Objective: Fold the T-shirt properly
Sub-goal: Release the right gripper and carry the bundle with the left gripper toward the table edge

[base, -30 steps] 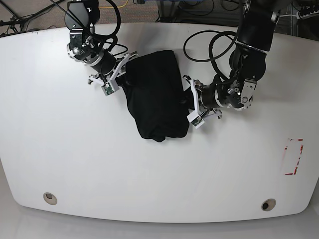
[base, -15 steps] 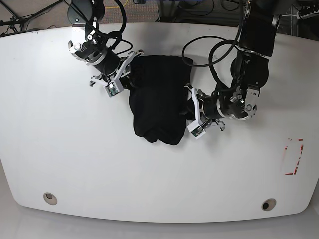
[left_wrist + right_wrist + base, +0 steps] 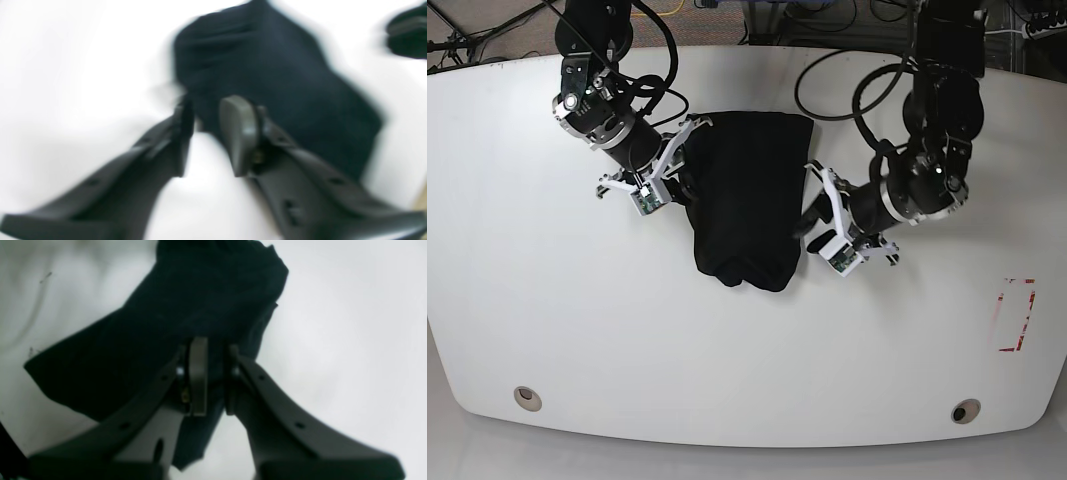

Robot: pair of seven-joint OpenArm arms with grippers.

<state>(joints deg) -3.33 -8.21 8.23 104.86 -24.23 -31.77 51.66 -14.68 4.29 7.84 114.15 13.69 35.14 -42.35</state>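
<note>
On the white table (image 3: 547, 300), the right hand (image 3: 670, 172) hovers over the black T-shirt (image 3: 747, 200) at its left edge; the shirt lies bunched mid-table; the left hand (image 3: 819, 218), fingers parted, sits off its opposite edge. One-sided pulling could drag the folds askew.

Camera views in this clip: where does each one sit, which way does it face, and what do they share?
Base: overhead, looking down on the white table; both arms show.
Left wrist: behind the left gripper, jaws parted, facing the T-shirt; blurred.
Right wrist: behind the right gripper, nearly closed above the shirt's edge.
Shared: the black T-shirt.
</note>
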